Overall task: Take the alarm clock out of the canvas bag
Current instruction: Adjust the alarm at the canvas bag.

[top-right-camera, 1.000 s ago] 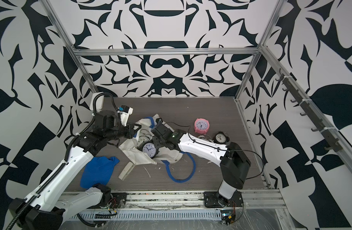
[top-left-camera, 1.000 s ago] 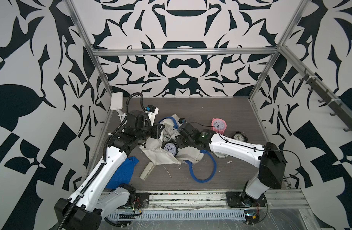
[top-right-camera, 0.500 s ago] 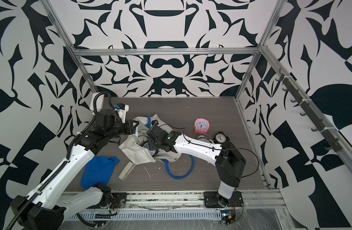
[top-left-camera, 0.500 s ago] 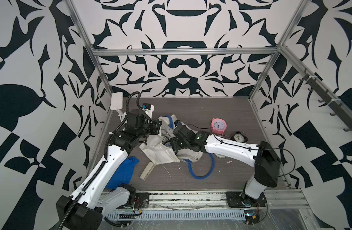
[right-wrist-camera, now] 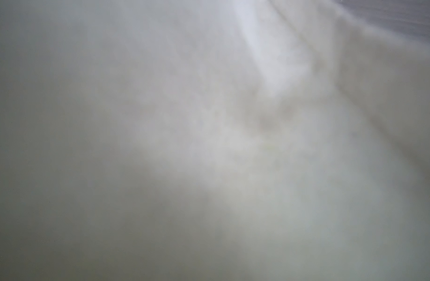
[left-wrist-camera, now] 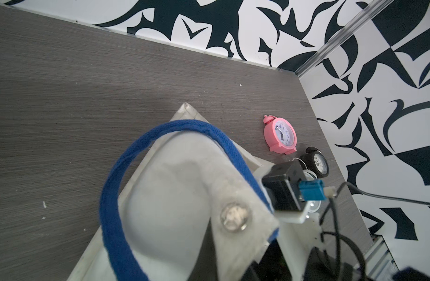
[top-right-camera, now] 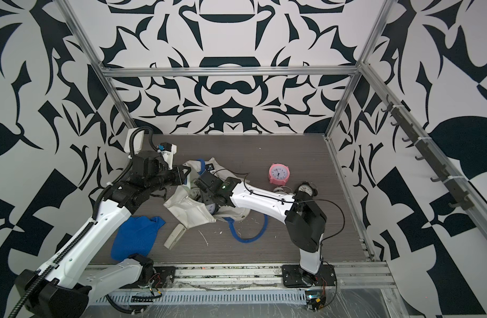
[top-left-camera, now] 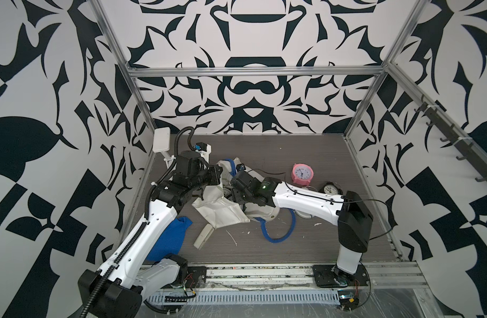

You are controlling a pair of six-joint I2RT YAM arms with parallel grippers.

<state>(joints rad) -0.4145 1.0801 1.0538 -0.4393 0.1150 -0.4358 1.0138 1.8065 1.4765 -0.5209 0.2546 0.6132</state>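
The off-white canvas bag lies crumpled left of the middle, and one blue strap loops over the floor. My left gripper is shut on the bag's rim and holds it up. The rim with its snap button and the other blue strap fill the left wrist view. My right gripper reaches down into the bag's mouth with its jaws hidden. The right wrist view is only blurred canvas. An alarm clock face shows in the mouth, and a blue-rimmed one peeks from under the right wrist.
A pink alarm clock and a black one stand on the floor at the right, behind the right forearm. A blue cloth and a beige flat piece lie near the left arm.
My right arm has moved left and its gripper has gone into the bag's mouth, now covering most of the blue-rimmed clock. The left gripper still holds the rim.
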